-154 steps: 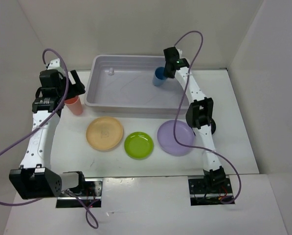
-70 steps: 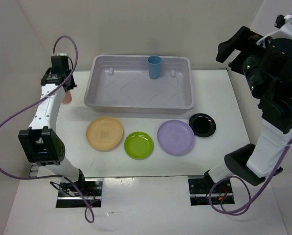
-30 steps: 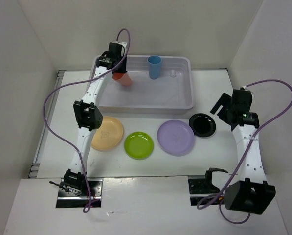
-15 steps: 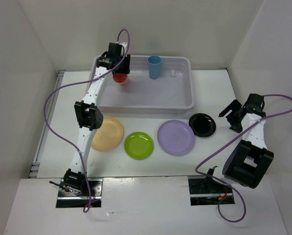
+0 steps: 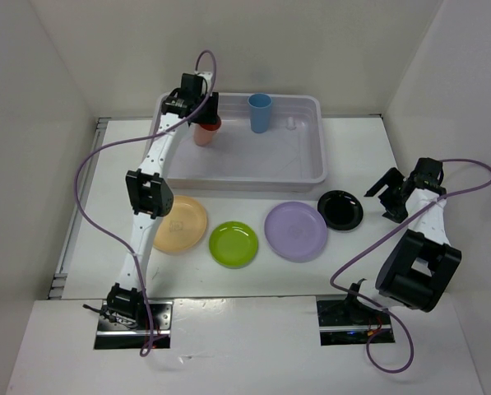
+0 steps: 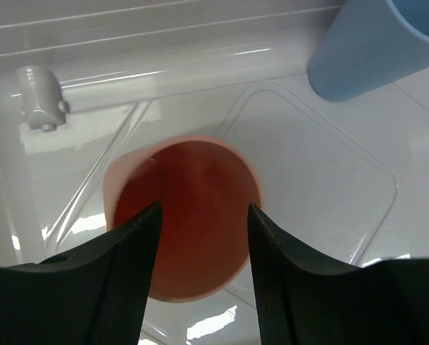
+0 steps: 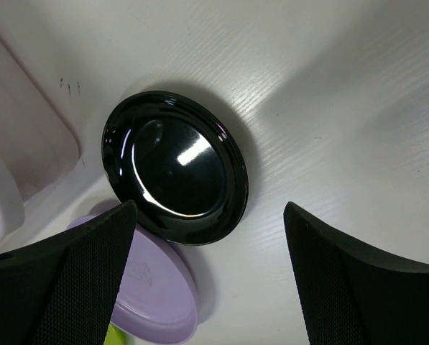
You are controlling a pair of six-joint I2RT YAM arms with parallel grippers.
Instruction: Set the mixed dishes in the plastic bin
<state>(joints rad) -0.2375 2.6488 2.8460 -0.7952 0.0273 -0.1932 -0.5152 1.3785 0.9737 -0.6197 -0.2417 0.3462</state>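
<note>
The coral-red cup [image 5: 204, 133] [image 6: 182, 215] lies tilted on the floor of the plastic bin [image 5: 237, 183] [image 6: 307, 180], near its far left corner. My left gripper [image 5: 202, 115] [image 6: 204, 207] hovers right above the cup, open, one finger to each side. The blue cup [image 5: 260, 112] [image 6: 372, 50] stands in the bin at the far wall. In front of the bin lie the pale orange plate [image 5: 179, 224], green plate [image 5: 233, 243], lilac plate [image 5: 295, 231] [image 7: 153, 302] and small black plate [image 5: 340, 209] [image 7: 174, 172]. My right gripper [image 5: 389, 197] [image 7: 210, 205] is open just right of the black plate.
White walls close in the table on the left, back and right. The right arm's elbow and purple cable [image 5: 467, 164] hang near the right wall. A small knob [image 6: 38, 97] sticks up from the bin floor beside the coral cup.
</note>
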